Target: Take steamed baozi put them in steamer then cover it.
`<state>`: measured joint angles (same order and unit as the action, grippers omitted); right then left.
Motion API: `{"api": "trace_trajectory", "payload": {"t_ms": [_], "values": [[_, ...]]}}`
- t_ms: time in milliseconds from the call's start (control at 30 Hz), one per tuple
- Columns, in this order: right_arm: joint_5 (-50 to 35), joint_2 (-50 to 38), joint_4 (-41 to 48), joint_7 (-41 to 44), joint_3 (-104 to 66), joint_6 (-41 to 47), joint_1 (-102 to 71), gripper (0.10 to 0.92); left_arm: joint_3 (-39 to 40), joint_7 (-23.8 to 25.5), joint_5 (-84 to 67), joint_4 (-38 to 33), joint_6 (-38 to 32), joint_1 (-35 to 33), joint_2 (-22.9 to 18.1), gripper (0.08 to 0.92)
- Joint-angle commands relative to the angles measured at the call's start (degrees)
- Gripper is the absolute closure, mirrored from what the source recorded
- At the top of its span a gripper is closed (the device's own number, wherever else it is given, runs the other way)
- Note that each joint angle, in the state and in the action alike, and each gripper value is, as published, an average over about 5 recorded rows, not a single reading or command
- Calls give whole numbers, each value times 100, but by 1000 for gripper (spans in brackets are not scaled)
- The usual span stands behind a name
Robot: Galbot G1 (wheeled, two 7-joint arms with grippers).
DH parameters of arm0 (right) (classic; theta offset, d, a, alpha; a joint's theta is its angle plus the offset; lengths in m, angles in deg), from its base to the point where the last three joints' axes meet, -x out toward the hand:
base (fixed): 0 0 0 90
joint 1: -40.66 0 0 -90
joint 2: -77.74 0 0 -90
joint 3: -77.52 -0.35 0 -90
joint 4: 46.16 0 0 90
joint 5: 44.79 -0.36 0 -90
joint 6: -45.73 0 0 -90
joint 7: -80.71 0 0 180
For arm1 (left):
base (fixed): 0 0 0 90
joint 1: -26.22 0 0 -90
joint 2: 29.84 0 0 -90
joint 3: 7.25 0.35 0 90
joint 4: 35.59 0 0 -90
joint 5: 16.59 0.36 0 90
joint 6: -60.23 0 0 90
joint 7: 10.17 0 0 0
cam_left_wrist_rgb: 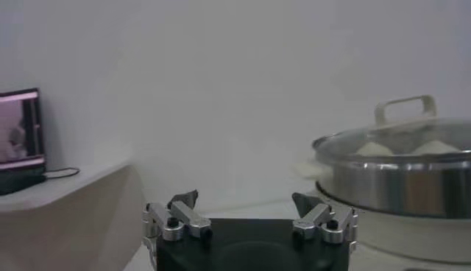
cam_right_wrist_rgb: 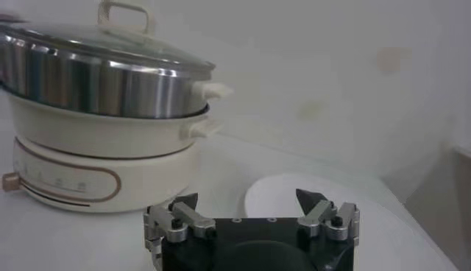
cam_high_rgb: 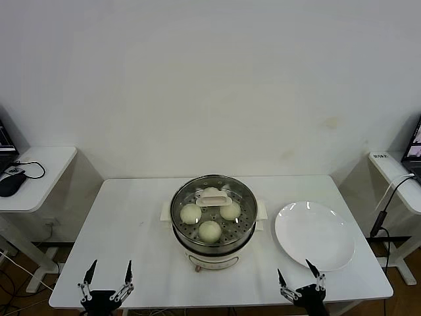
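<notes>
Shiny round stainless-steel steamer [cam_high_rgb: 212,230] sitting mid-table, clear glass cover [cam_high_rgb: 243,197] resting on it, smooth domed cream buns [cam_high_rgb: 210,230] lying inside. Left hand [cam_high_rgb: 108,274] and right hand [cam_high_rgb: 298,274] hovering at table's near edge, fingers spread, holding nothing.

The surface [cam_high_rgb: 131,217] is viewed from high above by the head view, facing 12 o'clock toward the wall. The steamer [cam_high_rgb: 213,220] is seen low and near from 7 and 5 o'clock by the wrist views; it is shared by all.

Looks like a lab/office: bare white wall [cam_high_rgb: 210,79], white desks [cam_high_rgb: 131,217], computer mouse [cam_high_rgb: 12,181], cables, screen [cam_left_wrist_rgb: 20,136].
</notes>
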<state>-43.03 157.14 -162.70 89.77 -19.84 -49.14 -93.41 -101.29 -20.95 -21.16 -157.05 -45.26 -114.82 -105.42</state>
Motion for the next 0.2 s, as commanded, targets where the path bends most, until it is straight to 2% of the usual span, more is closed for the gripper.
{"api": "trace_trajectory", "payload": {"t_ms": [33,200], "values": [[-29,-30,-20,-23,113,-5,-48,202,-194,-80,-189,168,-280,-209,-49,177],[-25,-16,-6,-18,136,-27,-38,203,-202,-86,-188,161,-260,-203,-71,177]]}}
